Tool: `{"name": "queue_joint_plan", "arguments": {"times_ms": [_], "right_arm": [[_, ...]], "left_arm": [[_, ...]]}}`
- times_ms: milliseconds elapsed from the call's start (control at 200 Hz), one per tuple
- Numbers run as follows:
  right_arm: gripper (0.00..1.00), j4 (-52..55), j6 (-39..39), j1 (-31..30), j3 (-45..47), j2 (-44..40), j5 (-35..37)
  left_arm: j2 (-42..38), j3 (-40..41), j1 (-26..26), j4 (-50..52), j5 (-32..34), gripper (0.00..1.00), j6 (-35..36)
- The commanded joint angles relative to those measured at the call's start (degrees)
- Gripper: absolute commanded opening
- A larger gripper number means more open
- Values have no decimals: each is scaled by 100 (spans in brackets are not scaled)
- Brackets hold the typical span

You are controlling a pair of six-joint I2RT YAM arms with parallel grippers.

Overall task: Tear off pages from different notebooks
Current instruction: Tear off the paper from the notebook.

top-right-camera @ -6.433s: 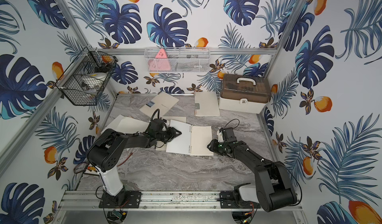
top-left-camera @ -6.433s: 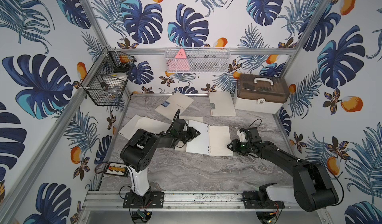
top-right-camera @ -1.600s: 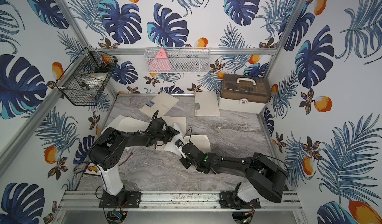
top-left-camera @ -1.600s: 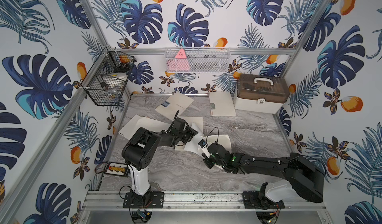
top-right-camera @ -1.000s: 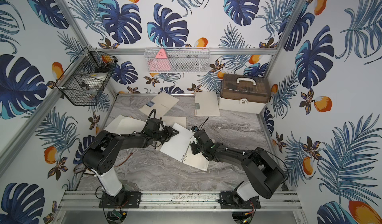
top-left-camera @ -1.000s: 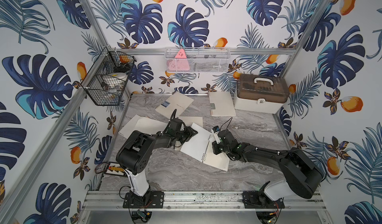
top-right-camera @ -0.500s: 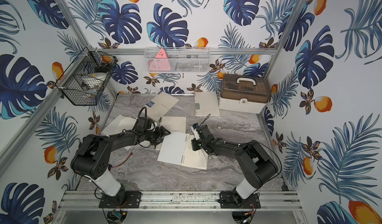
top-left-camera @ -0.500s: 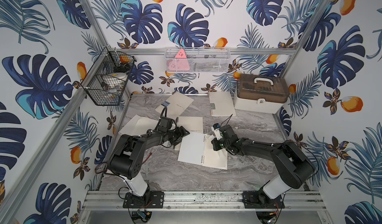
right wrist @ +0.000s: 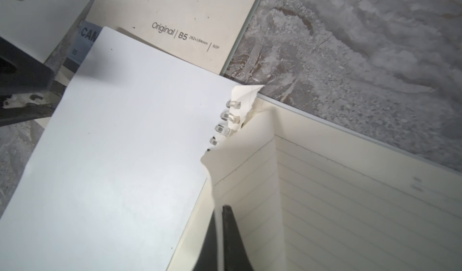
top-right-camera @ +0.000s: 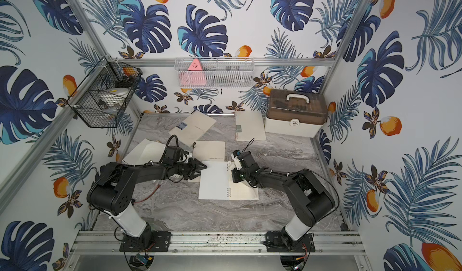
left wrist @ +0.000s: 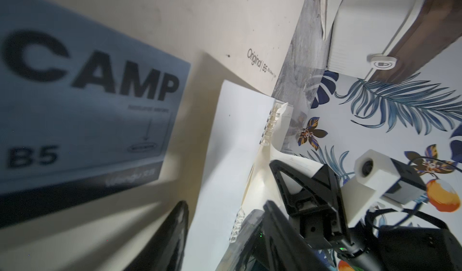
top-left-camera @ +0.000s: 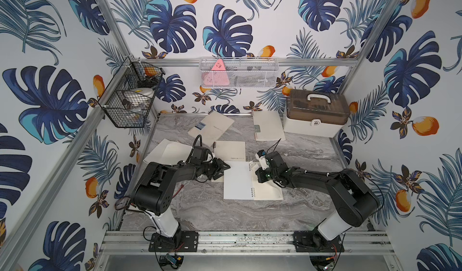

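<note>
The open ring-bound notebook (top-left-camera: 237, 182), its white inside cover folded out flat beside cream lined leaves, lies in the middle of the grey marble-patterned tabletop (top-left-camera: 225, 214). In the back right corner stands a white plastic box with a translucent brown lid and a white handle (top-left-camera: 315, 112).

Just beside the box lies a closed cream-beige notebook with a small teal-green label (top-left-camera: 268, 128). Further along the back edge is a tilted cream-beige notebook with a blue label (top-left-camera: 212, 129). A third closed cream notebook printed "Original | B5" (top-left-camera: 231, 149) lies in front of those two. The open notebook's far corner overlaps its near edge, and the left wrist view shows its blue "CAMP" label close up. Two loose cream-white pages (top-left-camera: 170, 149) lie overlapping near the table's left edge.

The left gripper (top-left-camera: 225, 170) sits low over the CAMP-labelled corner, its tips at the edge of the white cover. Its jaws are spread, not gripping.

The right gripper (right wrist: 220, 214) has its jaws pressed together, pinching the top lined page (right wrist: 250, 169) close to the spine. That page curls up off the leaves below and is free of the upper clear binding rings (right wrist: 230, 114). A small torn paper corner (right wrist: 246, 92) hangs on the topmost ring.
</note>
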State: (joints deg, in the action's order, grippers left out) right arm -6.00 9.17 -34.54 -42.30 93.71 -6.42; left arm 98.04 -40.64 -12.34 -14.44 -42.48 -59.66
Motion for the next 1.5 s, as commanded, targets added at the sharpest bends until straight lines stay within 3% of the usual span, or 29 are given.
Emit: {"name": "queue_joint_plan", "arguments": {"times_ms": [0, 110, 350, 495, 726, 766, 981, 1136, 1291, 1496], "right_arm": [[0, -122, -3, -1, -15, 59, 8], [0, -153, 14, -8, -19, 49, -8], [0, -191, 24, -8, -37, 102, -24], [0, -215, 33, -8, -58, 156, -44], [0, 10, -18, -13, -234, -84, -171], [0, 136, -32, -69, -317, -197, -195], [0, 964, -695, -1382, -849, -646, 678], [0, 1348, -689, -2057, -796, -626, 993], [0, 1659, -515, -2445, -511, -1234, 210], [0, 2131, -291, -2608, -352, -2919, -728]], "left_arm": [[19, 189, 3, -1536, -496, 45, -897], [126, 118, -5, -1663, -527, 40, -930], [357, -92, -64, -1414, -567, 46, -706], [442, -257, -184, -877, -352, 44, -321], [397, -686, -233, 254, 269, 14, 245], [426, -752, -241, 283, 343, 0, 191], [392, -878, -422, -1, 1052, 0, -642], [290, -840, -445, -43, 1723, 0, -1194], [269, -913, -454, 46, 2091, 0, -1286], [343, -1153, -462, 287, 2181, 0, -1077]]}}
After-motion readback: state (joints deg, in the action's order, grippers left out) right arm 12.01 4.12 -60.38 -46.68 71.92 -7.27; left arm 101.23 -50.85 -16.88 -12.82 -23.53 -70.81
